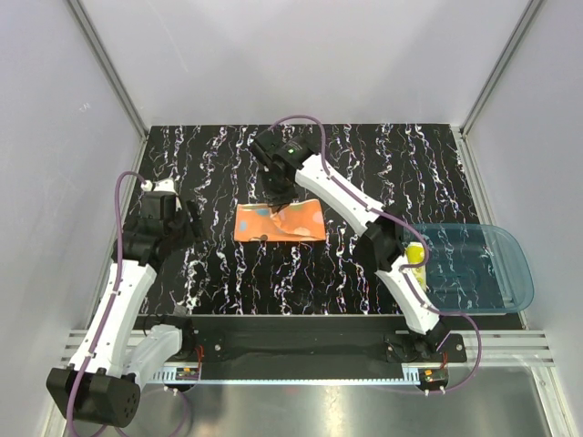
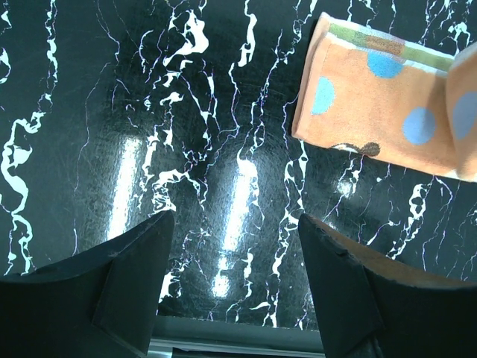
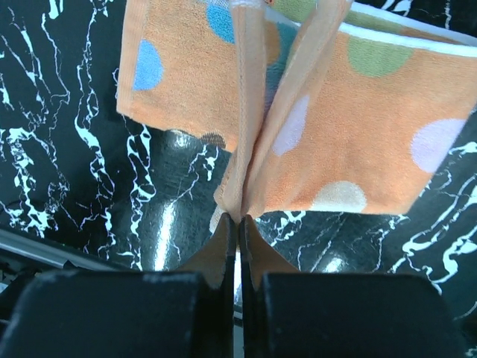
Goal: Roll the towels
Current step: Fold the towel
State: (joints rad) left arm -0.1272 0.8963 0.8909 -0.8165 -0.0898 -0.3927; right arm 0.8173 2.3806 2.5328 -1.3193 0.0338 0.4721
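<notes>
The black marbled table is occupied at its middle by the orange polka-dot towel, while the yellow towel is seen in the blue tray at the right. A pinched fold of the orange towel is clenched in the right gripper — the rolling step appears under way. The left gripper is held released, apart from the cloth. Next, the gripped edge would likely have to be carried over — evenly.

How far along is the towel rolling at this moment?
Possibly done: the yellow towel sits in the blue tray, mostly hidden. In hand: the right gripper pinches a raised fold of the orange polka-dot towel. The left gripper is open and idle. Left: rolling it.
</notes>
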